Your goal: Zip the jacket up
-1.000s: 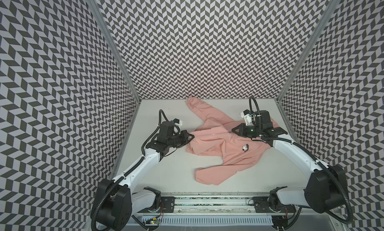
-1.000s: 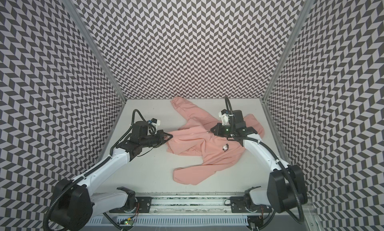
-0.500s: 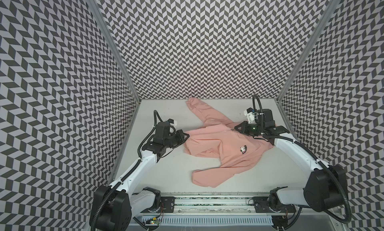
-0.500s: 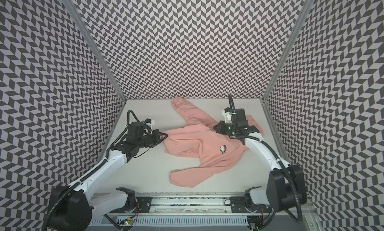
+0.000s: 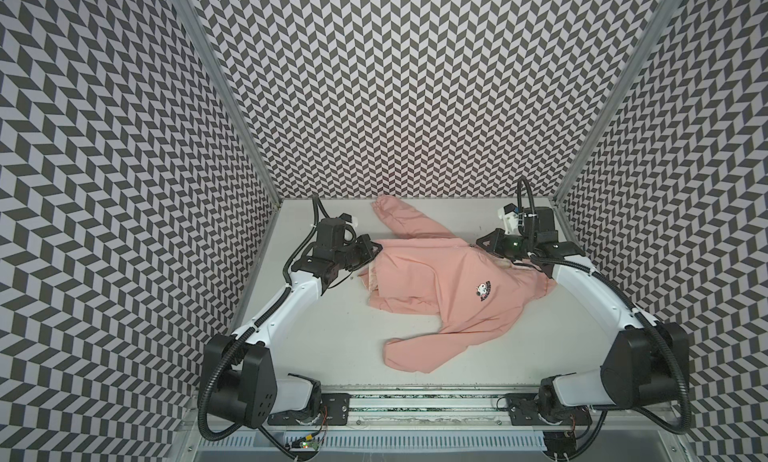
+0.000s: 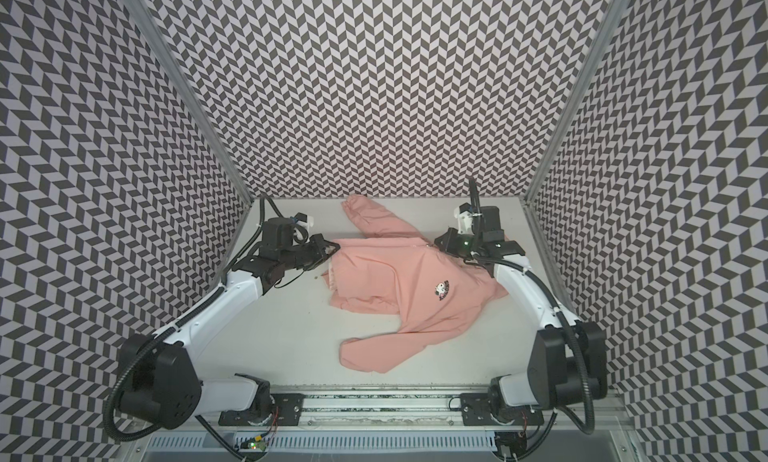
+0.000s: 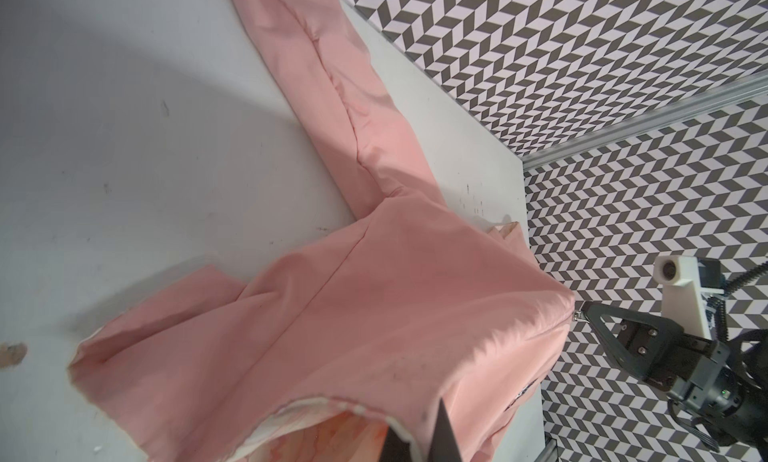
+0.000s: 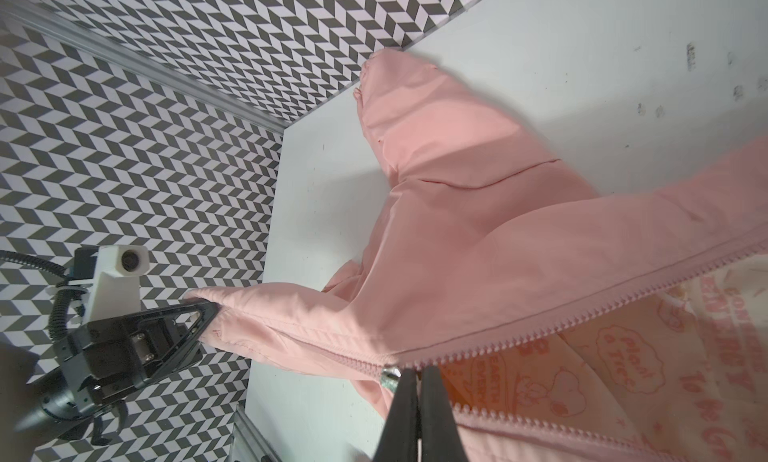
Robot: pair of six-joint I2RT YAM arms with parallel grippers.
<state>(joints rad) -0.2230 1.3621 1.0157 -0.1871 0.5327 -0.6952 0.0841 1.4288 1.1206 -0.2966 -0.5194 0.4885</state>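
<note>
The counter (image 5: 332, 335) is pale and lightly scuffed. A pink jacket (image 5: 436, 281) lies across its middle.

graphic lettering (image 5: 485, 292) unreadable; pull tab likely hidden between right fingers (image 8: 402, 414)

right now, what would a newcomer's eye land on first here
A salmon-pink child's jacket is stretched between both arms across the middle of the white table. The black left tool is shut on its hem corner, the black right tool on the small metal zipper pull. Black-and-white chevron walls surround it all.
</note>
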